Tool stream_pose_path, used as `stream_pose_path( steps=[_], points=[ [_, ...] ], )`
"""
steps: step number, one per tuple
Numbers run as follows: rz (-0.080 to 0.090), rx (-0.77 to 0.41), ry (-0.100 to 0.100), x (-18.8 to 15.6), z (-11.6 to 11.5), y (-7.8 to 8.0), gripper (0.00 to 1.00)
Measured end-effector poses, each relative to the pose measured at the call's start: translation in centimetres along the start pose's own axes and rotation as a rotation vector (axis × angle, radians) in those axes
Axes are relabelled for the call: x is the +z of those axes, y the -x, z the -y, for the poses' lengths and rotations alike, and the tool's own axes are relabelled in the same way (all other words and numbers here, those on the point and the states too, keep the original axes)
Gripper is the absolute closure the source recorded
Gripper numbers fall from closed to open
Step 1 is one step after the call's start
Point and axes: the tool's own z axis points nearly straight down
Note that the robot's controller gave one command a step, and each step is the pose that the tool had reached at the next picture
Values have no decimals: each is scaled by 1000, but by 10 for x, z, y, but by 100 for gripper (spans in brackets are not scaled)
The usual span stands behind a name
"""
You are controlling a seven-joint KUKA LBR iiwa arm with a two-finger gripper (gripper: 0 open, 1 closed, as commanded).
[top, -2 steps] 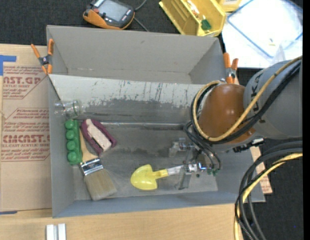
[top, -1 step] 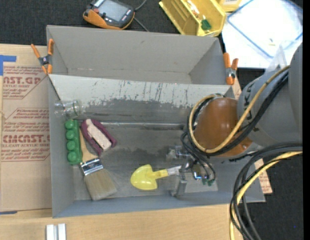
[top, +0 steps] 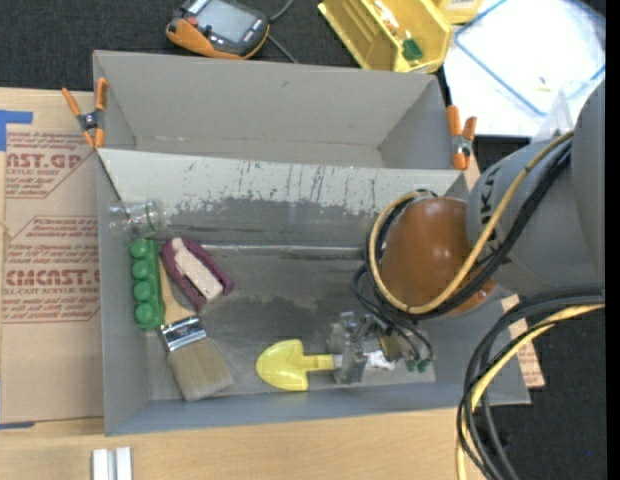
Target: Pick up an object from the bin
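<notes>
Scuffed metal bin (glossy plastic shovel)

You cannot see the handle end of the yellow shovel; the gripper covers it. The arm hides the right wall of the bin.

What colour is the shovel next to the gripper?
The shovel is yellow, seen in the camera view.

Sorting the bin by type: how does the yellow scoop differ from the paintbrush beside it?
The yellow scoop is one bright colour and lies crosswise, handle at the gripper. The paintbrush has tan bristles and a silver band, lies slanted, and sits apart from the gripper. Both lie flat on the bin floor.
</notes>
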Motion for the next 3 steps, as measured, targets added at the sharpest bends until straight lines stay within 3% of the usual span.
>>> stream_pose_path(
  steps=[2,3],
  points=[
    [0,1,0,0,0,0,100],
    [-6,1,1,-17,-1,-2,100]
  ],
)
